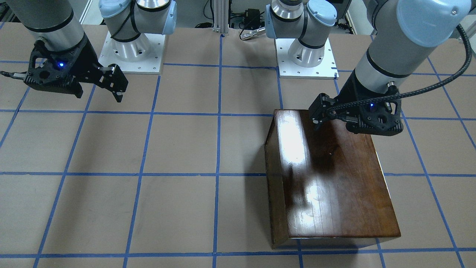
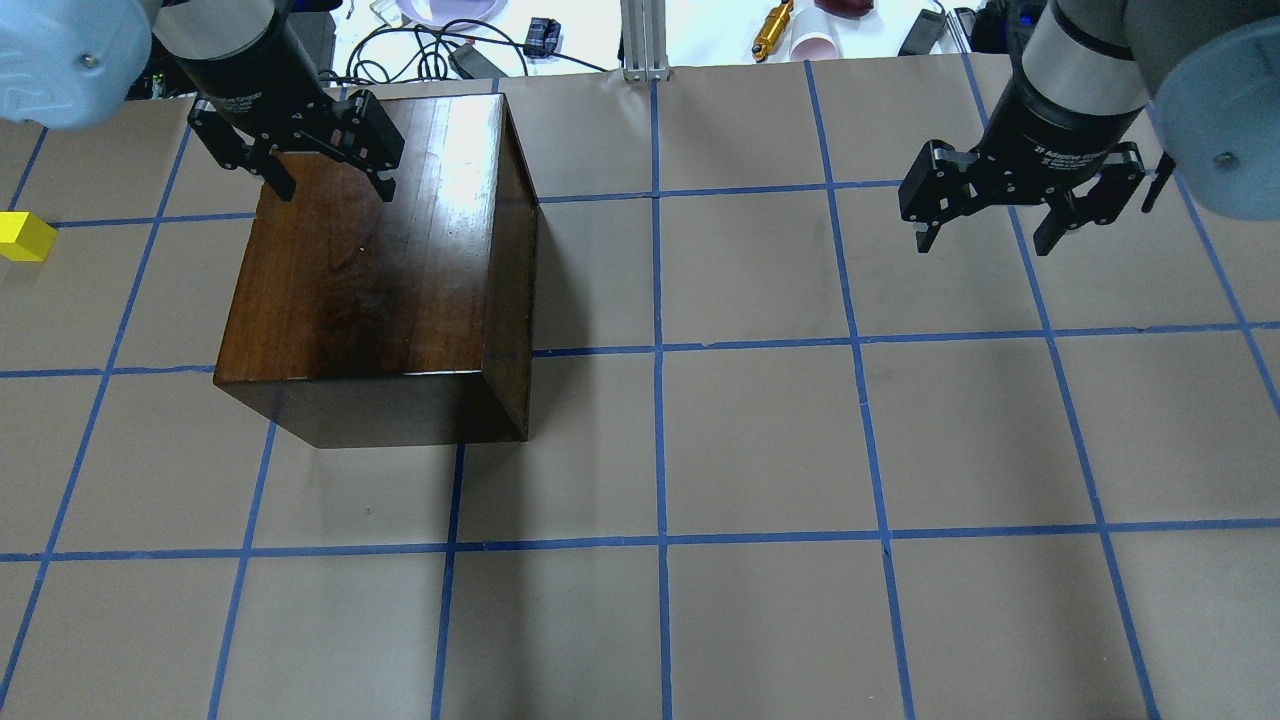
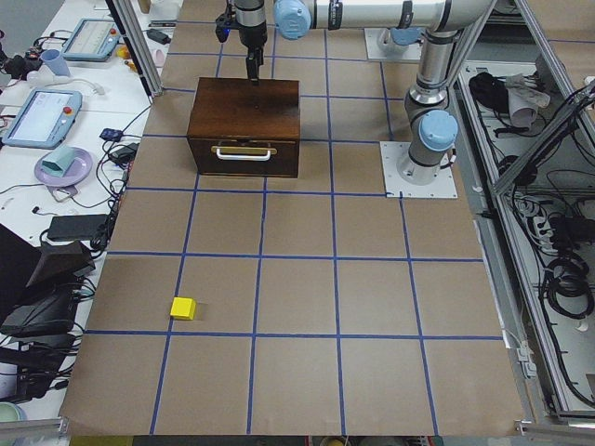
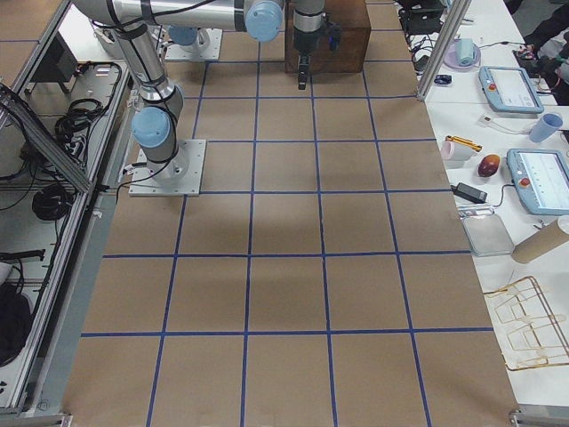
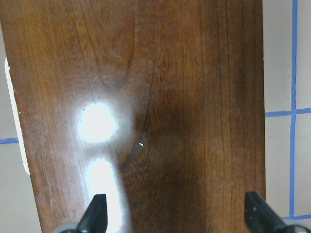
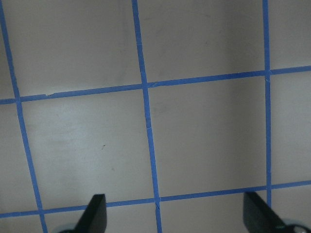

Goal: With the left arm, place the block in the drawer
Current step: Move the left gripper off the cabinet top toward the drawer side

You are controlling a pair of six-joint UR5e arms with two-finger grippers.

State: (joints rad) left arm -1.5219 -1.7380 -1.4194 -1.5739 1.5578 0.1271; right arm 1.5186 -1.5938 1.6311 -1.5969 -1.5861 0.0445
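Note:
The small yellow block (image 2: 22,237) lies on the table at the far left edge of the overhead view, left of the box; it also shows in the exterior left view (image 3: 183,308), well in front of the drawer face. The glossy dark-brown wooden box (image 2: 380,290) stands on the table's left half. Its drawer (image 3: 244,158) is pushed in, so only the dark front panel and metal pull show. My left gripper (image 2: 335,188) is open and empty, hovering over the box top (image 5: 160,97). My right gripper (image 2: 985,240) is open and empty above bare table.
Blue tape lines grid the brown table (image 2: 760,450). The two arm bases (image 1: 130,48) stand on white plates at the robot's side. Cables, cups and tablets (image 3: 46,111) lie on the benches beyond the far edge.

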